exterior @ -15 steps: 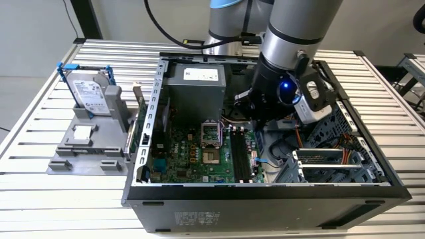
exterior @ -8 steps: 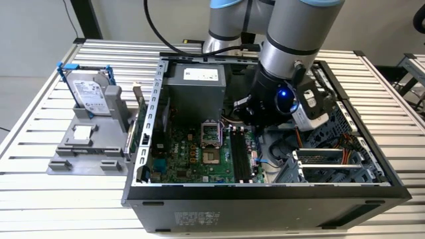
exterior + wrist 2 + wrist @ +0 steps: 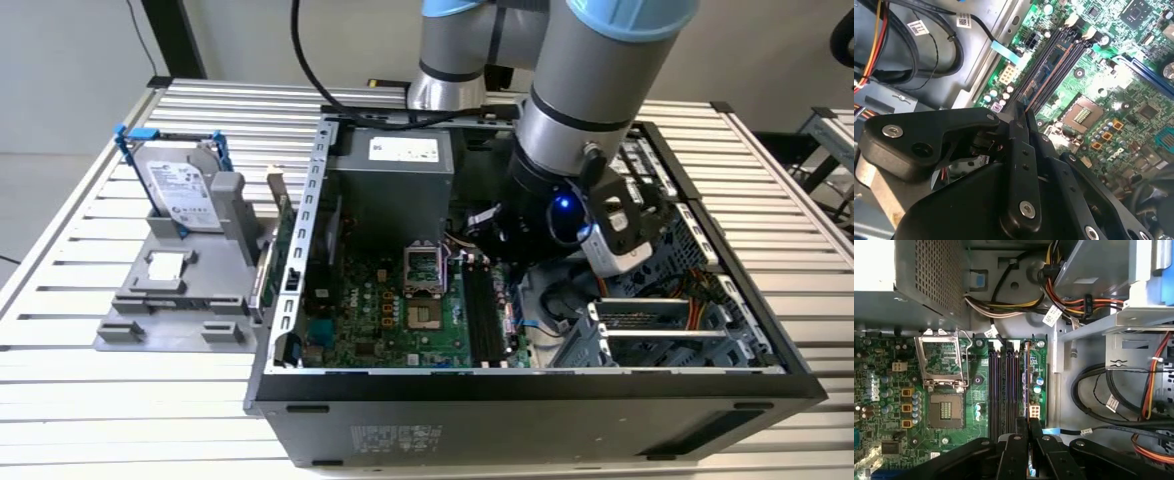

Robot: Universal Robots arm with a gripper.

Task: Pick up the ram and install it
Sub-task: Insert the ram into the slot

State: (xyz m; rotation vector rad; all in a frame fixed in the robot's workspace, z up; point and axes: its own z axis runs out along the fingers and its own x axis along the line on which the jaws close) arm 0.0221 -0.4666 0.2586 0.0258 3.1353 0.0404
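One ram point(image 3: 1027, 382), seemingly in end effector point(image 3: 1029, 424), beside slots point(image 3: 995, 385); cable labels point(image 3: 1052, 315) unreadable.

An open computer case point(image 3: 534, 390) is lying on the bench point(image 3: 80, 330). A stand point(image 3: 174, 300) is sitting beside it on the exterior view's left, carrying an upright hard drive point(image 3: 183, 190). Inside the case the motherboard point(image 3: 380, 325) is lying flat, with the power supply point(image 3: 394, 165) sitting behind it. In the first wrist view the memory slots point(image 3: 996, 385) are running alongside the processor socket point(image 3: 944, 367). The ram point(image 3: 1026, 375) is hanging beside the slots, and the pincer point(image 3: 1029, 422) is clamping the middle of it.
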